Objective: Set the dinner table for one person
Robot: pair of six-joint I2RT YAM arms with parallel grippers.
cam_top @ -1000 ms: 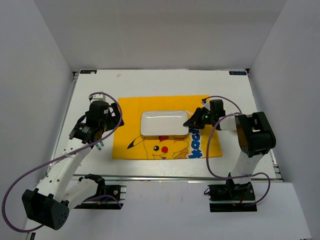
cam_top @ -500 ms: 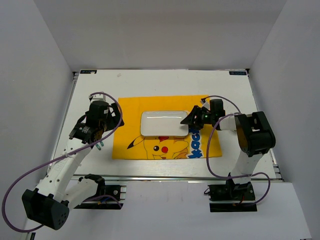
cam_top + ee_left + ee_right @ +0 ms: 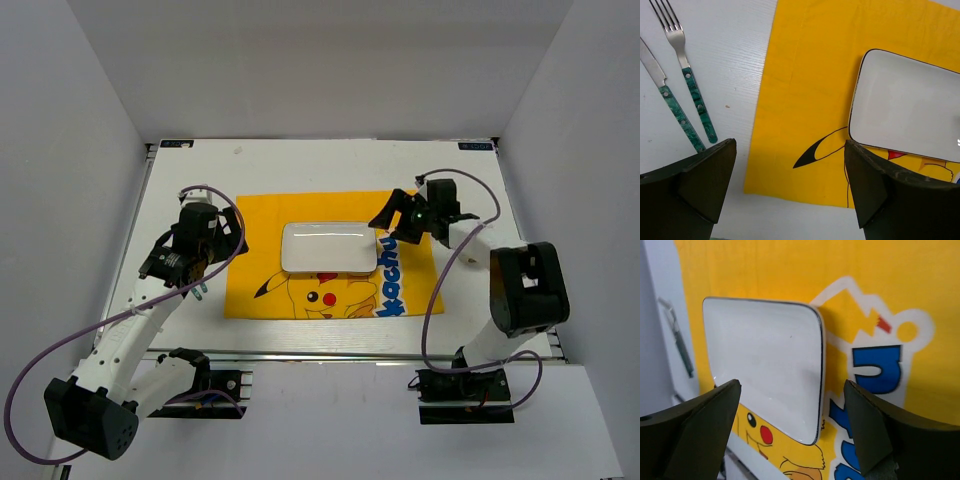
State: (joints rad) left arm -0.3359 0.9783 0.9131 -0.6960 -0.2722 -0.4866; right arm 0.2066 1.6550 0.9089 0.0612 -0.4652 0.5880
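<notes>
The dinner table [image 3: 300, 165] is a white tabletop. A yellow Pikachu placemat [image 3: 260, 215] lies on it, and a white rectangular plate [image 3: 328, 247] rests flat on the mat's middle. A green-handled fork [image 3: 690, 85] and knife [image 3: 670, 100] lie side by side on the bare table just left of the mat [image 3: 805, 100]. My left gripper [image 3: 790, 190] hangs open over the mat's left edge, holding nothing. My right gripper [image 3: 790, 435] is open above the right end of the plate [image 3: 765, 360], clear of it and empty; from above it [image 3: 396, 224] sits by the plate's far right corner.
White walls enclose the table on the left, back and right. A metal rail [image 3: 350, 355] runs along the near edge, with both arm bases on its near side. Purple cables loop off each arm. Bare tabletop lies beyond the mat and to its right.
My right gripper has opened off the plate's right end, then risen and drawn back toward the far right. The plate stays on the mat. The left arm has not moved.
</notes>
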